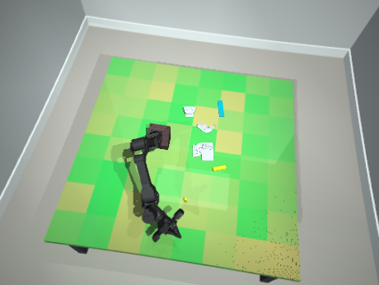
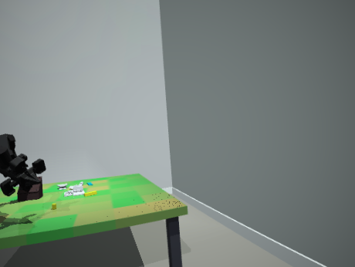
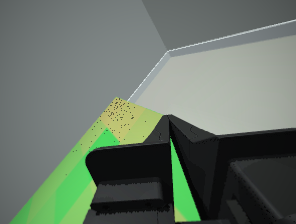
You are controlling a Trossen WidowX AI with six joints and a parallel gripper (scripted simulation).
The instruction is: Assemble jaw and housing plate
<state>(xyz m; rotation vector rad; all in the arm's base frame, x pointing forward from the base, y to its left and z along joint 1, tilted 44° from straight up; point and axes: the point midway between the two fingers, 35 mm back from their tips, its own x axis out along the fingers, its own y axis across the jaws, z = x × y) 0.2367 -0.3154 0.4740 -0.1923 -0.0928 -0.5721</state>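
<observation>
Fingers of gripper (image 1: 180, 236) (image 2: 41, 180) (image 3: 169, 118) clenched on nothing, near desk's front edge; loose white curved jaw (image 1: 204, 128) mid-desk, apart from white assembly (image 1: 208, 153) (image 2: 77, 188); meshing, closing apparently left.

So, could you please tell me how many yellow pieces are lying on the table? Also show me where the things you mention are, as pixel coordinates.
2: a yellow bar (image 1: 219, 168) (image 2: 90, 194) beside the white parts (image 1: 208, 153) (image 2: 77, 190), and a small yellow block (image 1: 185, 199) (image 2: 54, 207) nearer the gripper (image 1: 180, 236) (image 2: 41, 180) (image 3: 167, 119). Others could be hidden beneath the arm.
</observation>
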